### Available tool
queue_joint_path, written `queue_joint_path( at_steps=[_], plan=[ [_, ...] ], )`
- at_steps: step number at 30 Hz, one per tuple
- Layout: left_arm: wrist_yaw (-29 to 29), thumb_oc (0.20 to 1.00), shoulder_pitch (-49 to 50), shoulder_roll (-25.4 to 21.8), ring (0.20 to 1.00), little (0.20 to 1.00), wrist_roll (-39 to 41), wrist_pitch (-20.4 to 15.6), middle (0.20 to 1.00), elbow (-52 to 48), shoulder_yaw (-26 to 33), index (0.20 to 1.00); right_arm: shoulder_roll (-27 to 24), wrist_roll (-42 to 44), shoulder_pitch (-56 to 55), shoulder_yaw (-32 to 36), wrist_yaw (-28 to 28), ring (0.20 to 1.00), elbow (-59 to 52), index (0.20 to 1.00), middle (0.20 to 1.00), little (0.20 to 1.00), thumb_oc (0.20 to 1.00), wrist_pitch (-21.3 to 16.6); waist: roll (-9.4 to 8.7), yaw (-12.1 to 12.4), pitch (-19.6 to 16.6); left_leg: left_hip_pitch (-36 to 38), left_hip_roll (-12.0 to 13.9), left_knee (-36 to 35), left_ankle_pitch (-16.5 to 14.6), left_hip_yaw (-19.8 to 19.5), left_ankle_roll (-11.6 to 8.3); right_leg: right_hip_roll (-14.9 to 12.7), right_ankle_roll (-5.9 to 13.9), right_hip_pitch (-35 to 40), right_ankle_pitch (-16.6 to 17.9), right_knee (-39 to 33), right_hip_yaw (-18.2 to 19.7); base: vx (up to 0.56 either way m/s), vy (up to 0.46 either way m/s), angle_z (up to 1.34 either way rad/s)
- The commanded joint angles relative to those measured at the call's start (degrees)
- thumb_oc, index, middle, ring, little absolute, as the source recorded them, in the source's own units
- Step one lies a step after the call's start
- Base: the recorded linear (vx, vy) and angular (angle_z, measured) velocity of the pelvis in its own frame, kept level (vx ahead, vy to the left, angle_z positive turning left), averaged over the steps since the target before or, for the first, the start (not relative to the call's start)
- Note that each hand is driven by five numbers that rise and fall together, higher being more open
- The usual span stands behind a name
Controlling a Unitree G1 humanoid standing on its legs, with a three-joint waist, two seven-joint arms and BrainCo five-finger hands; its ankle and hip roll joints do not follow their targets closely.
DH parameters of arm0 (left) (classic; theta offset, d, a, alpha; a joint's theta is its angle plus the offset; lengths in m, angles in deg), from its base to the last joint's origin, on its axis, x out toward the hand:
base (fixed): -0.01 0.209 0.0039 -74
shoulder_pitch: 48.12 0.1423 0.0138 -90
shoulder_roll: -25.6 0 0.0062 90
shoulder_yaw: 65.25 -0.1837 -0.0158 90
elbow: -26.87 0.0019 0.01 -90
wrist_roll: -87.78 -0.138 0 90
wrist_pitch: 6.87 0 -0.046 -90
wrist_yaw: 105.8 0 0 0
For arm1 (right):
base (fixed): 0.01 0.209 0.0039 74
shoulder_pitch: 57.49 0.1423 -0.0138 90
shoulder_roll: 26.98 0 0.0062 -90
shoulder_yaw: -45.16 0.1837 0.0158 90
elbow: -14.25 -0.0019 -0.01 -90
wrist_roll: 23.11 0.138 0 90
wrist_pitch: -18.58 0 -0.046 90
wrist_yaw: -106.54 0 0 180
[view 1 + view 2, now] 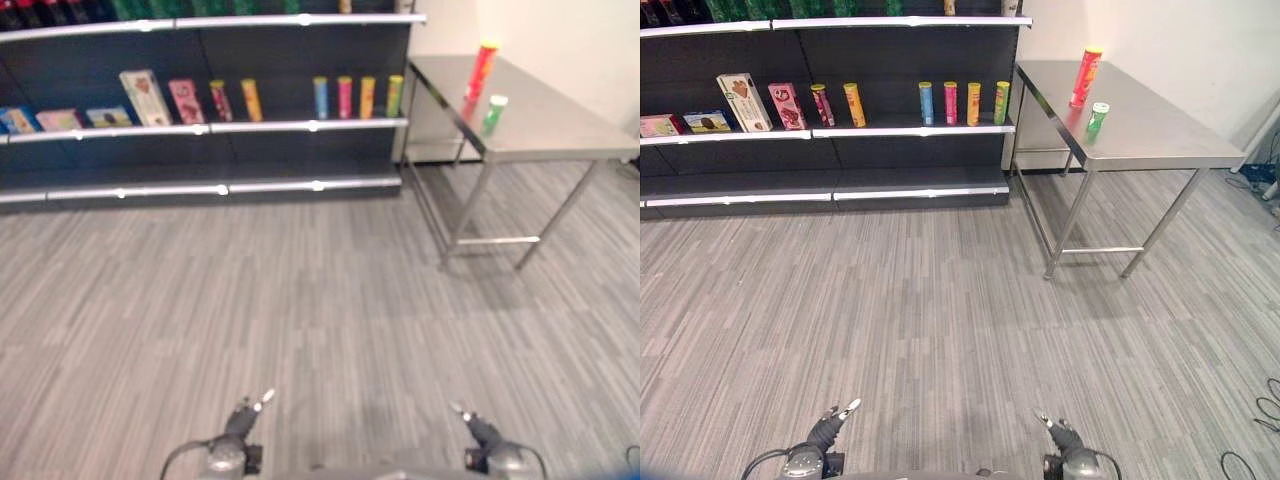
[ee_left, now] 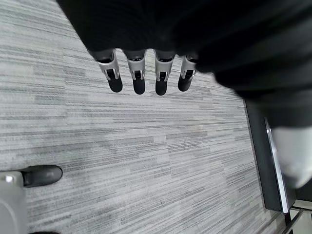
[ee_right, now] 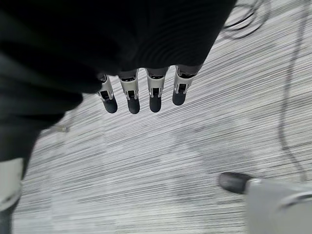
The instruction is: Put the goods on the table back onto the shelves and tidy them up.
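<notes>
Fingers of your left hand (image 2: 139, 78) hang straight and relaxed in a row, dark tips pointing down at the grey striped floor (image 1: 940, 300), holding nothing. Your right hand (image 3: 144, 92) matches it: fingers straight, side by side, empty, over the same floor. From the head camera both hands sit low at the near edge of your view, the left hand to your left and the right hand to your right, well apart from each other and from any goods.

Far ahead of your right fingers and off to the right stands a metal table (image 1: 1160, 140). On it you have a tall red tube (image 1: 1086, 76) standing upright, and just beside it, nearer to you, a short green can (image 1: 1098, 115), also upright.

Far ahead of your left fingers runs a dark shelf unit (image 1: 830, 130). Its middle shelf carries four upright tubes (image 1: 960, 103) in blue, pink, orange and green near the table end, two more tubes (image 1: 837, 104) further left, then several boxes (image 1: 745, 102).
</notes>
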Motion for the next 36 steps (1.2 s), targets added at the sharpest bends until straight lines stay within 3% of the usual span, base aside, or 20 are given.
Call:
queue_joint_path(
  at_steps=[1, 21, 30, 34, 35, 36],
  plan=[
    [-0.5, 1.0, -3.2, -1.8, 1.0, 1.0, 1.6, -2.2, 1.0, -2.3, -0.1, 1.0, -0.7, 2.0, 2.2, -0.5, 0.6, 1.0, -1.5, 1.0, 1.0, 1.0, 1.0, -1.5, -2.28, -0.6, 2.6, 5.5, 4.7, -4.9, -2.9, -3.6, -5.99, -5.3, 9.2, 12.5, 0.8, -12.8, 1.1, 0.0, 0.0, 0.0],
    [-0.8, 1.0, -3.1, -1.3, 1.0, 1.0, -0.3, -2.2, 1.0, -1.0, -1.1, 1.0, -0.4, 2.2, 2.0, -1.1, -0.1, 1.0, -2.1, 1.0, 1.0, 1.0, 1.0, -1.5, -2.34, -0.8, 2.4, 5.7, 4.6, -5.1, -3.0, -2.7, -5.94, -5.8, 9.54, 12.5, 1.2, -12.9, 0.8, 0.0, 0.001, -0.01],
    [0.7, 1.0, -3.3, -2.6, 1.0, 1.0, 2.2, -3.3, 1.0, -9.4, -0.3, 1.0, -0.6, 2.1, 2.9, -1.7, 0.6, 1.0, -5.8, 1.0, 1.0, 1.0, 1.0, -1.8, -2.45, -0.1, 2.7, 3.8, 3.4, -4.5, -3.4, -2.5, -4.93, -7.0, 10.54, 10.1, 2.4, -12.6, 1.7, 0.0, 0.048, -0.05],
    [0.0, 1.0, -3.1, -2.8, 1.0, 1.0, 2.2, -2.9, 1.0, -9.7, -0.6, 1.0, -0.7, 1.8, 2.9, -1.1, 0.1, 1.0, -5.0, 1.0, 1.0, 1.0, 1.0, -1.1, -2.8, 0.2, 3.9, 1.1, 0.7, -1.1, -5.6, -3.5, -2.38, -10.3, 11.96, 5.6, 2.2, -5.4, 3.6, 0.03, 0.232, -0.24],
    [-0.4, 1.0, -2.5, -3.0, 1.0, 1.0, 1.9, -2.8, 1.0, -11.1, -0.9, 1.0, -0.8, 1.9, 2.3, -0.6, 0.1, 1.0, -5.6, 1.0, 1.0, 1.0, 1.0, -1.1, -2.55, 0.2, 4.6, 1.2, -0.6, -0.1, -6.6, -3.9, -1.15, -11.9, 12.43, 2.9, 2.1, 0.3, 4.5, 0.06, 0.333, -0.15],
    [-0.7, 1.0, -2.1, -3.0, 1.0, 1.0, 2.1, -2.5, 1.0, -11.7, -0.4, 1.0, -0.9, 1.9, 1.7, -0.1, -0.1, 1.0, -5.6, 1.0, 1.0, 1.0, 1.0, -0.9, -2.47, 0.0, 5.7, 2.0, -2.3, 0.7, -7.6, -4.8, 0.49, -13.8, 12.35, -0.6, 6.5, 7.8, 6.3, 0.06, 0.349, -0.05]
  ],
)
